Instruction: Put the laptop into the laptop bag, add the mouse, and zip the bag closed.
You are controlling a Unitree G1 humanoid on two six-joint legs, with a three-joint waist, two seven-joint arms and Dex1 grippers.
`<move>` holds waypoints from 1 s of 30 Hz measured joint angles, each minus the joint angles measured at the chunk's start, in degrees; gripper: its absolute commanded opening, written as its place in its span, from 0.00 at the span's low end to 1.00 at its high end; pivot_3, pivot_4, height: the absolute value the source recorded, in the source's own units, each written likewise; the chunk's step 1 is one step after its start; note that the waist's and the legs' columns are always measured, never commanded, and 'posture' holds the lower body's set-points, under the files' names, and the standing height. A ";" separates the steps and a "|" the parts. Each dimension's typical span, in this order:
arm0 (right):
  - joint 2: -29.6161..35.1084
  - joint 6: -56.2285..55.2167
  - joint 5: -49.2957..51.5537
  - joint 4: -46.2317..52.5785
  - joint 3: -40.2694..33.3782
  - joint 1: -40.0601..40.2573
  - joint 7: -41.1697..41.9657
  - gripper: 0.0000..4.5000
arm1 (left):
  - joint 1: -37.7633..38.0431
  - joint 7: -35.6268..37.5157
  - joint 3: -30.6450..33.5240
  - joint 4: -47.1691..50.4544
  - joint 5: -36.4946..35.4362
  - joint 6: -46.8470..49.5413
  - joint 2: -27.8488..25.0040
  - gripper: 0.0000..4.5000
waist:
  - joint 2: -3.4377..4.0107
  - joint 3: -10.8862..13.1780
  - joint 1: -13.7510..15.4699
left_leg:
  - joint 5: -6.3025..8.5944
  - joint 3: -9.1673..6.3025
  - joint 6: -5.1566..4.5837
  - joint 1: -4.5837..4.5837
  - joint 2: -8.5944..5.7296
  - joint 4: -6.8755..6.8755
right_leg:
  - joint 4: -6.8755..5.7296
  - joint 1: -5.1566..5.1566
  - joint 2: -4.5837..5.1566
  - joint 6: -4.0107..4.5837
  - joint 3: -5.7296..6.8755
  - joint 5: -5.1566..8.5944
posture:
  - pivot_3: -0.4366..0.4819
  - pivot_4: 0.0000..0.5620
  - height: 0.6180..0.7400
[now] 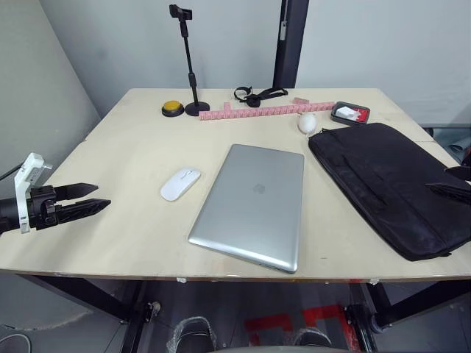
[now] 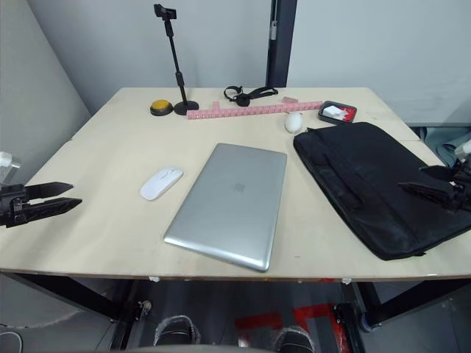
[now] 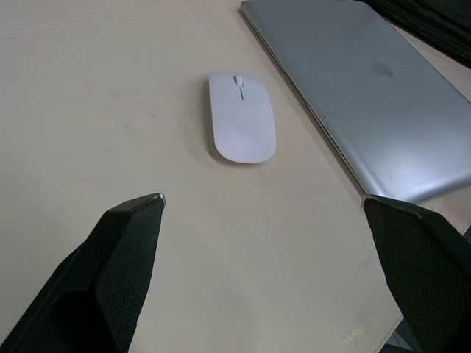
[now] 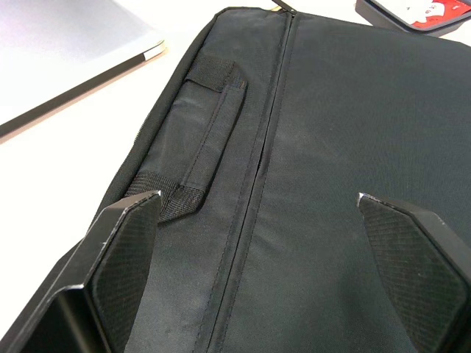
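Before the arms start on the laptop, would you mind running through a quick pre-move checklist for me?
1. Laptop lid closed, flat on the table: ok.
2. Laptop bag open to receive it: not ok, zipper looks shut.
3. Mouse free, apart from the laptop: ok.
4. Left gripper empty, jaws open: ok.
5. Right gripper empty, jaws open above the bag: ok.

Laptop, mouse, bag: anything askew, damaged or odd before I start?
Nothing stands out. The thin silver-grey metal laptop lies closed and flat, the small white oval mouse beside it, apart. The large black fabric laptop bag lies flat; I see no damage or spills.
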State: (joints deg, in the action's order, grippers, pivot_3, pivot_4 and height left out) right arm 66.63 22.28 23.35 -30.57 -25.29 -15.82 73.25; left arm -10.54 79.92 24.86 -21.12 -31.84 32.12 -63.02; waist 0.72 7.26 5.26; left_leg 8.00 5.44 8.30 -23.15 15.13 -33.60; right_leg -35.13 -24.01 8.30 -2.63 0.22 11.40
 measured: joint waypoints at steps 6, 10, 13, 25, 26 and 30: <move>0.00 1.94 0.29 3.21 0.00 0.06 -0.70 0.99 | -1.78 -0.53 -0.72 1.29 -1.18 1.84 0.72 1.00 | 0.00 0.00 0.02 | 0.00 0.00 0.00 0.01 0.00 -0.01 | -0.01 0.01 0.00 0.00 -0.01 0.00 | 0.48 0.27 1.00; -0.01 3.01 0.58 4.87 -0.01 0.50 -1.41 0.99 | -1.78 -0.58 -1.38 3.09 -1.66 2.92 1.92 1.00 | 0.00 0.00 0.02 | 0.00 0.00 0.00 -0.01 0.00 0.02 | 0.00 -0.01 0.00 0.00 0.00 0.00 | 0.48 0.27 1.00; -0.01 3.76 0.91 5.83 -0.05 1.07 -1.87 0.99 | -2.51 -0.89 -1.76 3.64 -1.72 3.57 2.30 1.00 | 0.00 0.00 0.04 | 0.00 0.00 0.00 0.00 0.00 0.02 | 0.01 0.00 0.00 0.00 0.00 0.00 | 0.48 0.27 1.00; -0.71 6.56 2.30 13.53 -0.61 2.94 -3.51 0.99 | -19.58 -9.55 -10.02 3.23 -4.83 21.23 11.47 1.00 | 0.01 0.00 0.52 | -0.03 0.01 -0.04 -0.05 0.00 -0.07 | -0.06 0.00 0.01 0.03 0.00 -0.02 | 0.48 0.27 1.00; -0.77 6.76 2.59 14.28 -0.66 3.05 -3.59 0.99 | -21.38 -10.76 -10.68 2.96 -5.44 23.46 12.77 1.00 | 0.01 0.00 0.49 | -0.03 0.01 -0.04 -0.06 0.00 -0.07 | -0.05 0.00 0.01 0.04 0.00 -0.02 | 0.48 0.27 1.00; -1.26 8.21 3.65 18.55 -0.76 4.11 -3.86 0.88 | -28.64 -13.84 -13.08 0.21 -6.82 32.77 16.06 1.00 | -0.01 0.01 0.28 | -0.03 0.03 -0.03 -0.07 -0.01 -0.04 | -0.02 -0.01 0.01 0.04 0.00 -0.03 | 0.48 0.27 1.00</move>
State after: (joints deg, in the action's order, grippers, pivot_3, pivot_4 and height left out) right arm 65.37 30.49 27.00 -12.02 -26.04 -11.72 69.38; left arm -39.18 66.09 11.78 -20.91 -38.66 64.89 -46.96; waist 0.72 7.27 5.54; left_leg 7.97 5.48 8.27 -23.22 15.12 -33.65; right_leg -35.16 -24.02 8.31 -2.59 0.22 11.38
